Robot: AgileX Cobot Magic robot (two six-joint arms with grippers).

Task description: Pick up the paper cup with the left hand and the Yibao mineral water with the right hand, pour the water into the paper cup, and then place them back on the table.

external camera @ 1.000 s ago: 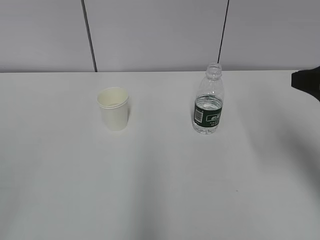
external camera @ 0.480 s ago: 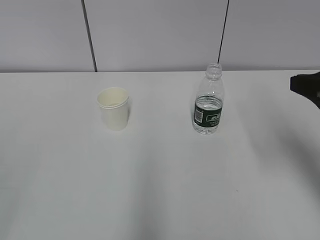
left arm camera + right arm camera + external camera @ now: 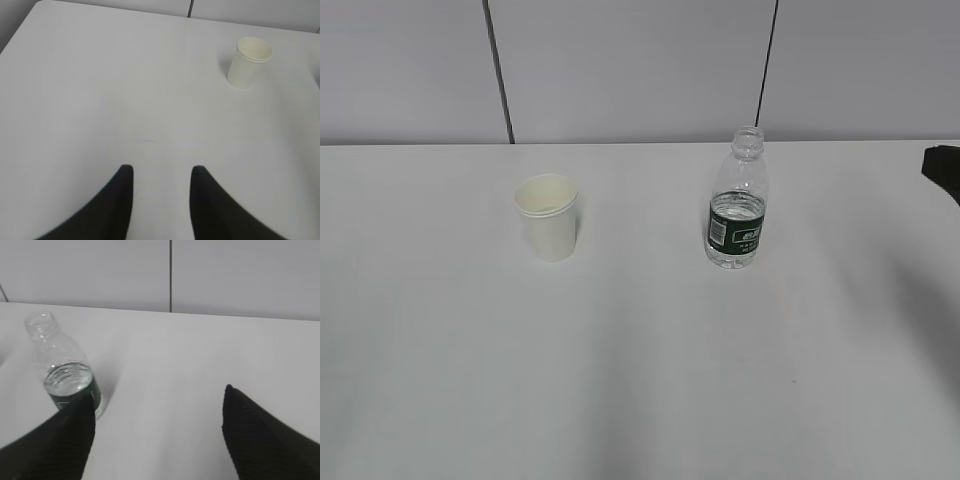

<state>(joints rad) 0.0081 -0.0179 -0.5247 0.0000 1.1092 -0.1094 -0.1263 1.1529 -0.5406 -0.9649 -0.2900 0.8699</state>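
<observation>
We have nothing lifted yet: the paper cup (image 3: 549, 217) and the Yibao mineral water (image 3: 737, 200) stand apart on the surface (image 3: 640, 370). Both grippers (fingers apart, empty) are away from them, so grasping, pouring and replacing remain.

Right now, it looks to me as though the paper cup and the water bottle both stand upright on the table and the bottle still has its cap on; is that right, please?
Not quite: the water bottle has no cap; its neck is open, as the exterior view shows. The rest holds: it and the paper cup both stand upright on the table.
</observation>
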